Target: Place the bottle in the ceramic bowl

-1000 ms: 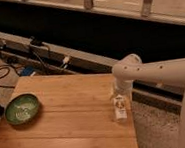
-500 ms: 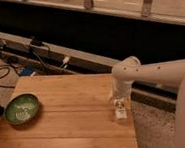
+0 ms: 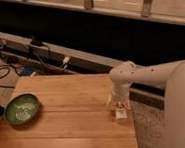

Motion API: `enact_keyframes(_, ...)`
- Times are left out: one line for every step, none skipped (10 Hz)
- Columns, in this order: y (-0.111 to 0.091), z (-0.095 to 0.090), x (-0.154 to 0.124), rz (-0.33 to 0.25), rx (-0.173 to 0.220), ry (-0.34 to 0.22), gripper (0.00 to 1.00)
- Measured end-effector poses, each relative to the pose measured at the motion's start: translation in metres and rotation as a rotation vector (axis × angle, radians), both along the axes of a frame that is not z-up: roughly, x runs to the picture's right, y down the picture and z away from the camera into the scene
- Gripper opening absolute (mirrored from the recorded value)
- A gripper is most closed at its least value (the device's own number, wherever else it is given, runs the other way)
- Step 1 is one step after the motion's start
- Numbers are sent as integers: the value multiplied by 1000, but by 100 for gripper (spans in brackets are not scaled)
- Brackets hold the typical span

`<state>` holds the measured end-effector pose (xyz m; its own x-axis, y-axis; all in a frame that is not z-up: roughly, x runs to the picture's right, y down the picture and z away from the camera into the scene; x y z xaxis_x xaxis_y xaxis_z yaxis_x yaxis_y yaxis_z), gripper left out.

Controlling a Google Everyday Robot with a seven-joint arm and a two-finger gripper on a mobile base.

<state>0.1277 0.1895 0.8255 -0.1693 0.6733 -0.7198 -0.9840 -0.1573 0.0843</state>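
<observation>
A wooden bench (image 3: 77,133) is set in front of a dark wall. The green bowl (image 3: 22,108) is parked near its left edge. Well apart, by the right edge, the bottle (image 3: 121,114) is stood upright, with the gripper (image 3: 118,102) positioned right over it, jaws held open.

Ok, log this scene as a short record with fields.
bottle: standing on the wooden table, near its right edge
ceramic bowl: on the table's left side, no bottle in it
gripper: open, pointing down right over the bottle
task state: bottle not yet in the bowl
</observation>
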Motion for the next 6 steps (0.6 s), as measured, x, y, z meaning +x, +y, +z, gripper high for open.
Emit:
enact_keyframes(6,5,-2,-7,-19,-2,65)
enact_keyframes(15,10,0,0,-41,3,62)
enact_keyframes(19,13,2,6,-52,4,56)
enact_keyframes(19,13,3,19,-43,1,46)
enact_keyframes(17,10,4,32,-28,-4,35)
enact_keyframes(16,6,7,43,-21,-5,26)
